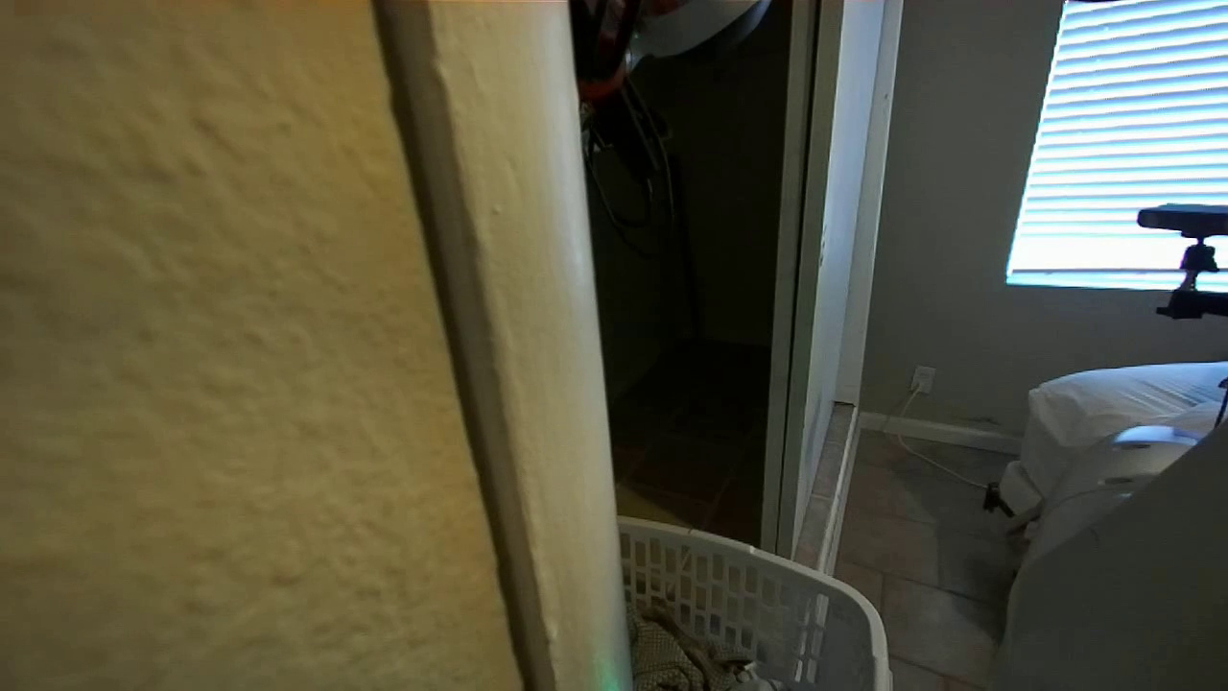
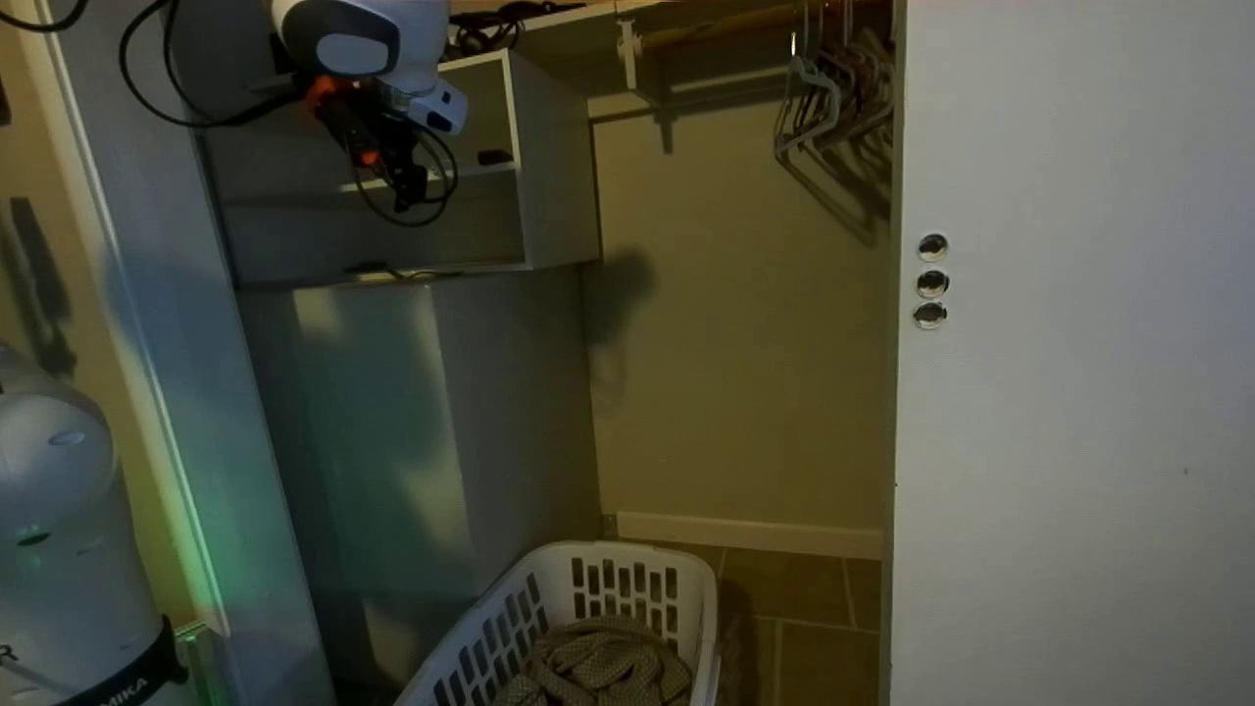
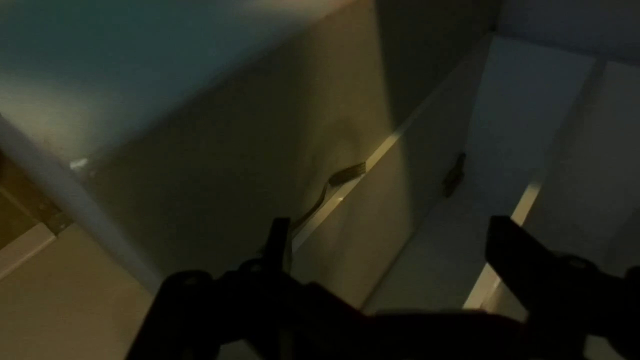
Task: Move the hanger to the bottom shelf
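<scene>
A black two-fingered robotic hand (image 3: 390, 232) hangs from the end of a white, rounded robot arm (image 2: 358, 25), a black cable (image 2: 245, 116) trailing in a loop beside it. In an exterior view its tips overlap the lower of the two compartments of a white, box-shaped shelf unit (image 2: 559, 176); the wrist view shows the fingers wide apart. A bunch of thin, pale clothes hangers (image 2: 833, 108) hangs from a wooden rod (image 2: 730, 34), well apart from the hand; which one the task means cannot be told. In the wrist view a slim, brownish, fork-shaped item (image 3: 348, 174) lies along the pale edge of a board (image 3: 382, 151), its thin handle pointing toward one finger; whether they touch is unclear. Deeper in that view lies a small dark object (image 3: 453, 176), too dim to name. Below, by a brown tiled floor (image 2: 809, 657), a white slotted plastic laundry basket (image 2: 627, 551), visible in both exterior views, holds a crumpled, textured, brownish cloth (image 2: 603, 662). A flat white door panel (image 2: 1069, 392) bears three round metal finger pulls (image 2: 932, 283). A rough tan wall (image 1: 211, 336) and a pale rounded post (image 1: 528, 336) fill much of an exterior view, with bright slatted blinds (image 1: 1132, 144) at its far right.
</scene>
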Robot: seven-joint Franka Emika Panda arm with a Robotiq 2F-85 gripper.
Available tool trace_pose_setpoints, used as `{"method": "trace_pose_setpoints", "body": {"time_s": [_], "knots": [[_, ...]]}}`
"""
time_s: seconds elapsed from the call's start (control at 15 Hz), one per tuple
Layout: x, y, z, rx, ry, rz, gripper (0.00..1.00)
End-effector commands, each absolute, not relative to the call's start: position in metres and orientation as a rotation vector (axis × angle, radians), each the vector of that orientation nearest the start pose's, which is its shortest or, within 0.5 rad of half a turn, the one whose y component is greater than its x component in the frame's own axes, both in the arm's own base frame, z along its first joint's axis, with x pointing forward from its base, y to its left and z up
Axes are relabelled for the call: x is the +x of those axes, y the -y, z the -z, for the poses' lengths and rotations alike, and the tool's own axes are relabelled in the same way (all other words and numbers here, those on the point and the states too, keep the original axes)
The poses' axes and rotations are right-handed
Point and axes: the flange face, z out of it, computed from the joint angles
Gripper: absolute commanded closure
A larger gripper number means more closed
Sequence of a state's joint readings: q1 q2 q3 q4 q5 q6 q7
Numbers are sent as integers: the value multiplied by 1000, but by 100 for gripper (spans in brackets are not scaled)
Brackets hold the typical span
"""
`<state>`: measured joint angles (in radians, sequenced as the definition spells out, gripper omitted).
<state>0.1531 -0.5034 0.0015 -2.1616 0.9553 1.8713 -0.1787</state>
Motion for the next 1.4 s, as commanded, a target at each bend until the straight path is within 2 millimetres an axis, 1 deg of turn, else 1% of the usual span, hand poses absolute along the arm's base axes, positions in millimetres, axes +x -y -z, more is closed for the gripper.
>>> {"method": "trace_pose_setpoints", "body": {"time_s": [0.0,0.13,0.27,0.53,0.8,0.93,1.0,1.07,1.13,1.2,1.33], "knots": [[431,-117,-663,-2112,8,365,0],[447,-118,-665,-2085,-48,437,0],[463,-124,-666,-2050,-125,461,0],[487,-144,-674,-2000,-192,452,0],[506,-156,-681,-1957,-259,445,0],[512,-161,-681,-1926,-291,436,0],[516,-164,-680,-1912,-304,426,2],[519,-166,-678,-1904,-314,419,6],[522,-169,-676,-1887,-324,405,13],[524,-171,-674,-1863,-333,380,31],[529,-174,-669,-1834,-353,346,47]]}}
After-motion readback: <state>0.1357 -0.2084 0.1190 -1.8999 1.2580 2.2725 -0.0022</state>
